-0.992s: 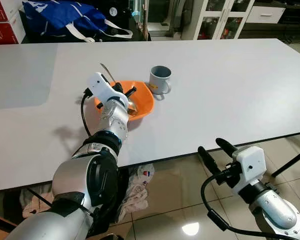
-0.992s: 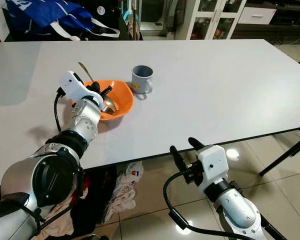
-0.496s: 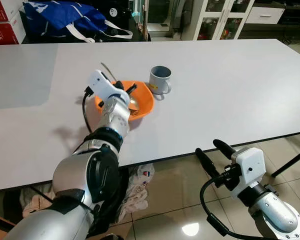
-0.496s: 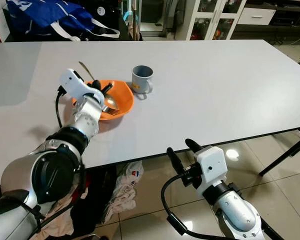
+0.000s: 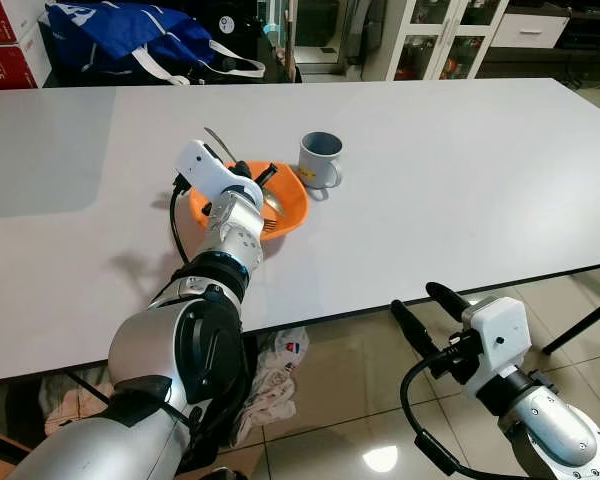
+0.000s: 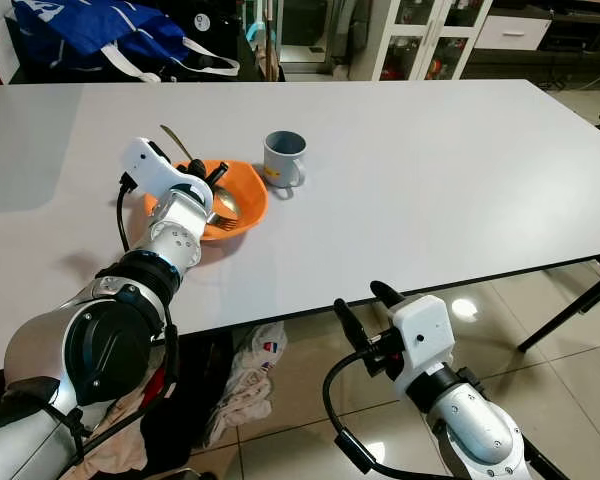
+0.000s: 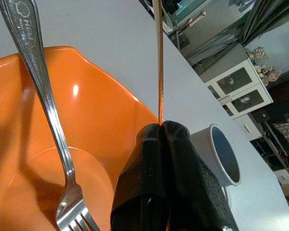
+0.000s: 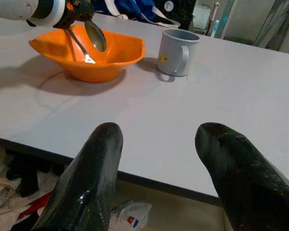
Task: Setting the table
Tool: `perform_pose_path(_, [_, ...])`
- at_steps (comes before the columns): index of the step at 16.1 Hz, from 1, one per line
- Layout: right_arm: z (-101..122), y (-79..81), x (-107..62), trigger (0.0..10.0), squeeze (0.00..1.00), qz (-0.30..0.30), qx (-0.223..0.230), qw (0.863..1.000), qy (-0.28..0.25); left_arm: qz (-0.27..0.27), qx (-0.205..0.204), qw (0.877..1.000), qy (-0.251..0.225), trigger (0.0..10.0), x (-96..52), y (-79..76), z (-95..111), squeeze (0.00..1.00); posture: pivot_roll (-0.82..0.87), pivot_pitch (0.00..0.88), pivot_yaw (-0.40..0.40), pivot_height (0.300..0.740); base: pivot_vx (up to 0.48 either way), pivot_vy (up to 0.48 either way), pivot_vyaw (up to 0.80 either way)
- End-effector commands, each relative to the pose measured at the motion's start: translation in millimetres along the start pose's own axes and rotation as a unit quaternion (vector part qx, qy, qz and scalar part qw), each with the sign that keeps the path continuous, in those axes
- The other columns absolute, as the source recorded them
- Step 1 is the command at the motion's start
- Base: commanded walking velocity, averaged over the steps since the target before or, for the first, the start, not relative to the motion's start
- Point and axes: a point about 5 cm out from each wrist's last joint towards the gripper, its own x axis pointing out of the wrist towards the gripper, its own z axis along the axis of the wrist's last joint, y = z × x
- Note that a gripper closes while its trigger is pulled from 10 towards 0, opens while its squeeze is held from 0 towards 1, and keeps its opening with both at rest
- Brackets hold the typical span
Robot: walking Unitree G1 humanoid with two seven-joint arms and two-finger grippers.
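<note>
While the left gripper [image 5: 252,181] hangs over the orange bowl [image 5: 286,207], it is clenched on a spoon [image 8: 94,35], fingers [image 7: 183,168] pressed tight together with the thin handle running up between them; compared with a second ago the wrist has crept slightly up and toward the far side of the bowl, spoon bowl still hanging partly inside the orange bowl in the right wrist view; I'd judge the spoon is being taken out for laying beside the bowl, not yet placed. A fork [image 7: 48,115] lies inside the bowl, tines down on the bottom, handle leaning on the rim; still to be dealt with. Grey mug [image 5: 320,159] stands just beside the bowl on its far right side, close enough to clip if the spoon swings that way. White table [image 5: 460,170] has wide bare room to the right and to the left of the bowl; near edge is not far from the bowl. Right gripper [image 5: 428,307] sits below the table's near edge over the floor, fingers [image 8: 86,178] spread, holding nothing. Blue bag [image 5: 120,30] beyond the far edge, well apart.
</note>
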Motion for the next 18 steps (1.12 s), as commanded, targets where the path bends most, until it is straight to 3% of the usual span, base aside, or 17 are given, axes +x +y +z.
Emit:
perform_pose_path(1, [2,-0.5,-3.0,10.0,0.0,0.005,-0.006,1.0,0.001,-0.002,-0.01,1.0,0.006,10.0,-0.2,-8.6,0,0.0,-0.27,0.0,-0.06,0.74,0.0,0.0,0.0])
perform_pose_path(2, [2,-0.3,-3.5,10.0,0.0,0.005,-0.006,1.0,0.002,-0.004,-0.007,1.0,0.004,10.0,0.0,-9.9,1,0.68,-0.27,0.0,-0.059,0.74,0.0,0.0,0.0])
perform_pose_path(3, [2,0.1,-3.9,10.0,0.0,0.005,-0.005,1.0,0.003,-0.005,-0.008,1.0,0.006,10.0,-0.1,-10.5,1,0.98,-0.27,0.0,-0.057,0.74,0.0,0.0,0.0])
perform_pose_path(17, [-8,2.9,-6.9,10.0,0.0,0.007,0.0,1.0,0.017,0.003,-0.009,1.0,0.018,10.0,-1.1,-6.7,-6,1.0,-0.28,0.0,-0.062,0.74,0.0,0.0,0.0])
perform_pose_path(18, [-12,2.6,-4.6,10.0,0.0,0.003,0.001,1.0,0.018,-0.003,-0.004,1.0,0.018,10.0,-1.1,-8.8,-6,0.4,-0.28,0.0,-0.06,0.74,0.0,0.0,0.0])
